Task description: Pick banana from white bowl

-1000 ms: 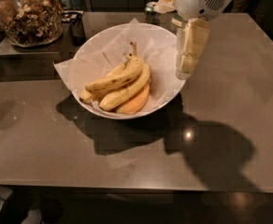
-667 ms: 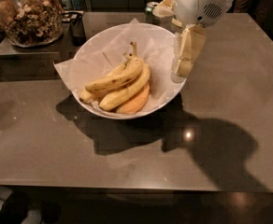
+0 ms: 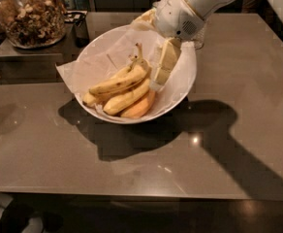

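Grey-brown tabletop [image 3: 238, 144] fills most of the view, glossy and crossed by a long dark shadow. Over its far side reaches the white robot arm [image 3: 199, 4], angled down from the upper right. Below it sits the white bowl [image 3: 182, 93], lined with crinkled paper [image 3: 90, 67]. A glass jar [image 3: 32, 16] of brown bits stands well apart at the back left. The bananas [image 3: 119, 84] lie bunched in the bowl's middle, stems up. The gripper [image 3: 157, 81] dips inside the bowl just beside their right ends; it is spread fully open, and it holds nothing that shows.
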Robot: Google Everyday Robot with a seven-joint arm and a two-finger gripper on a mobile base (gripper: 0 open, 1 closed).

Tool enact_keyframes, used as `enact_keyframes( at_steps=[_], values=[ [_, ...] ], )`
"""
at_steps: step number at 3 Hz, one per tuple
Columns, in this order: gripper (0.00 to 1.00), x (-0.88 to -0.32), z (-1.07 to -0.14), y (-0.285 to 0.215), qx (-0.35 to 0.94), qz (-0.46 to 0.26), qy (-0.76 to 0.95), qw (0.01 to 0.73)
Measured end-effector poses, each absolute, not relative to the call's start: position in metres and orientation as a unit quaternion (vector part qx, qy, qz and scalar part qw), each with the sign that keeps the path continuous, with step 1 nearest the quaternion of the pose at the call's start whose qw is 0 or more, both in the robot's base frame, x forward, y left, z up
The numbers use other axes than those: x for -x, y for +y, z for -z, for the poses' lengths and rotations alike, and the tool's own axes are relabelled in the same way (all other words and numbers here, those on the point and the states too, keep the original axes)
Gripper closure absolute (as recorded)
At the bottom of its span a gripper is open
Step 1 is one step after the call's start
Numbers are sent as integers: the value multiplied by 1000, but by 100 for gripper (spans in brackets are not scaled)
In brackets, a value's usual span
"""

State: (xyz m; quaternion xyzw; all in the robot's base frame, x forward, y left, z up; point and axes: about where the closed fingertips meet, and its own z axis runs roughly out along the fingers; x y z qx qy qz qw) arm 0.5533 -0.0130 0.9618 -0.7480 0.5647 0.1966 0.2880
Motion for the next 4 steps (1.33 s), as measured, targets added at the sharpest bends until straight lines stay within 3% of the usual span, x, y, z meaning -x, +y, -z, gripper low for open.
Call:
enact_keyframes(
  at_steps=[1, 4],
  values=[
    [0, -562, -945, 11, 756, -252, 535, 282],
    [0, -569, -921, 40, 773, -271, 514, 257]
  ],
)
